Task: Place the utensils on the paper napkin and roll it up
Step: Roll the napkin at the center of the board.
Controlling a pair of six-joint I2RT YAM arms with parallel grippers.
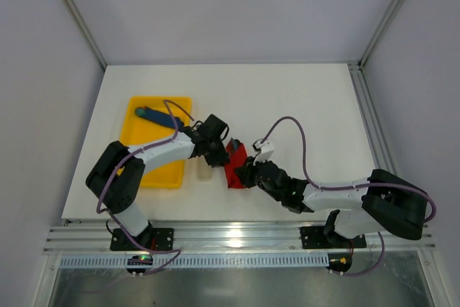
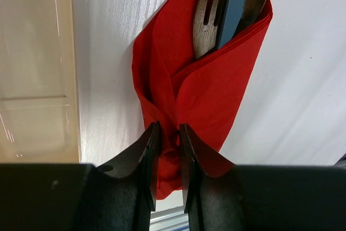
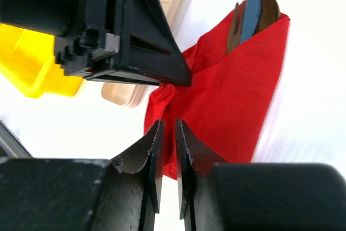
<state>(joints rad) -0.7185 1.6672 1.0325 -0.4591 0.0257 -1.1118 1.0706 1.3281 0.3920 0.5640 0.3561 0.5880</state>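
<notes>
White tabletop (image 1: 302,98) carries the whole job. We see the left gripper (image 2: 168,128) pinched on a bunched fold about midway along the left long side of the paper napkin (image 2: 216,96). The bundle's long axis runs past it, with the utensils (image 2: 204,20) poking out the far end. Our right gripper (image 3: 168,125) hangs at the near, narrow end, its 2 jaws nearly together; we cannot tell whether it grips.
</notes>
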